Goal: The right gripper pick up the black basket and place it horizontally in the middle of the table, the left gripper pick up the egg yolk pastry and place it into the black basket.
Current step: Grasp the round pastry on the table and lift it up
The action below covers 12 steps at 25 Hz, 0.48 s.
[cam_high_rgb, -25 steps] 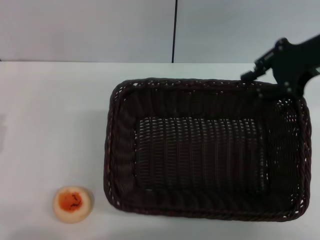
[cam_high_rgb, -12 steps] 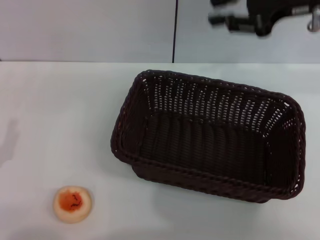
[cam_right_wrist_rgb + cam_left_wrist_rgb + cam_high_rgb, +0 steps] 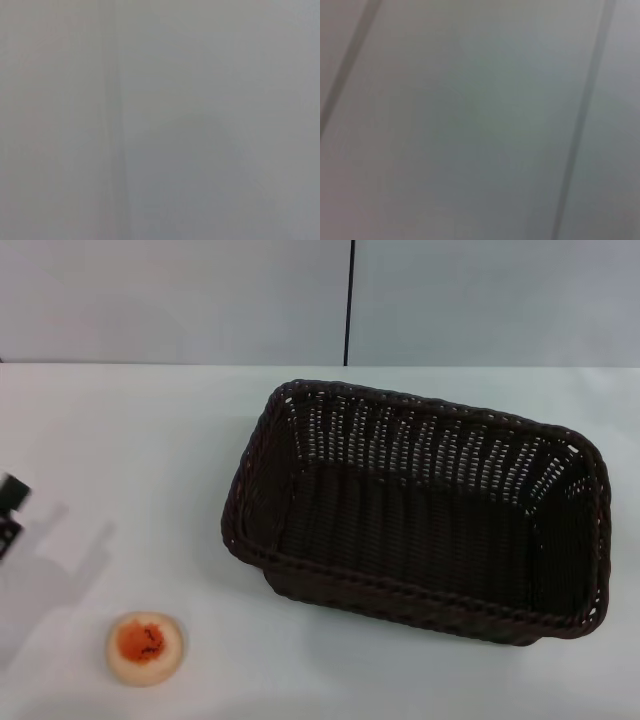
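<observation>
Now I'm bringing the left gripper [image 3: 10, 512] in at the table's [image 3: 120, 430] left edge; the egg yolk pastry [image 3: 145, 647] is sitting toward the near edge from it, and I can't tell how its fingers stand.

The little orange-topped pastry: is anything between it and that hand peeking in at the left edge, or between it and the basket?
Nothing visible. Only bare table lies between the left hand and the egg yolk pastry, and between the pastry and the black basket.
</observation>
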Tool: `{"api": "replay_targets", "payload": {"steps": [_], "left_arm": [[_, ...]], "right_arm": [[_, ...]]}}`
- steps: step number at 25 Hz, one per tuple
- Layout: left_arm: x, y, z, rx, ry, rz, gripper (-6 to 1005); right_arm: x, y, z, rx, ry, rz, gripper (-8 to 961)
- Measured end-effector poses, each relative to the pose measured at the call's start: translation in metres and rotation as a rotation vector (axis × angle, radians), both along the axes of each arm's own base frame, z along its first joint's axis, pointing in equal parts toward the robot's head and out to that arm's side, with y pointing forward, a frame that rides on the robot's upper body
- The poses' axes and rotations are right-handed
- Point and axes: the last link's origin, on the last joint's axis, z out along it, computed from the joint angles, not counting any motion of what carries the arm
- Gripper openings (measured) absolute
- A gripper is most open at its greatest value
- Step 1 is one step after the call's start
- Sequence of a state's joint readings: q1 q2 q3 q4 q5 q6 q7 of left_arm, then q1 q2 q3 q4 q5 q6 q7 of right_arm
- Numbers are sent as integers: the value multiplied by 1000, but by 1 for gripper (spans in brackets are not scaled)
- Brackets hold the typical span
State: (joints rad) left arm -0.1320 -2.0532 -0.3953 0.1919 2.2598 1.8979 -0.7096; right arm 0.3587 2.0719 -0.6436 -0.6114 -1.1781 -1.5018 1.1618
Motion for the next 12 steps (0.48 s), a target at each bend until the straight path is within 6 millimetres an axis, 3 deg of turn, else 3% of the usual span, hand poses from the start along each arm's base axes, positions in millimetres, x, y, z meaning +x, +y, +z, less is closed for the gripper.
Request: {"api": "replay_targets", "payload": {"steps": [2,3,4,9,12], "left_arm": [[-1,-2,-6,-58,85,-29,675],[-2,-3,-10,-91,119,-38,675],[-5,-4,-16,-153,161,-42,675],[-10,-8,-26,-234,202,-27,675],[-11,-14,-32,-291,210,-30,675]], "right_arm": [[37,-28,-4,126,125,-135,300],[37,-28,-4,126,125,-135,300],[55,-45,-8,212,171,-218,300],[76,-58,-11,282,183,-330,300],[91,-64,-2,350,204,-414,300]]}}
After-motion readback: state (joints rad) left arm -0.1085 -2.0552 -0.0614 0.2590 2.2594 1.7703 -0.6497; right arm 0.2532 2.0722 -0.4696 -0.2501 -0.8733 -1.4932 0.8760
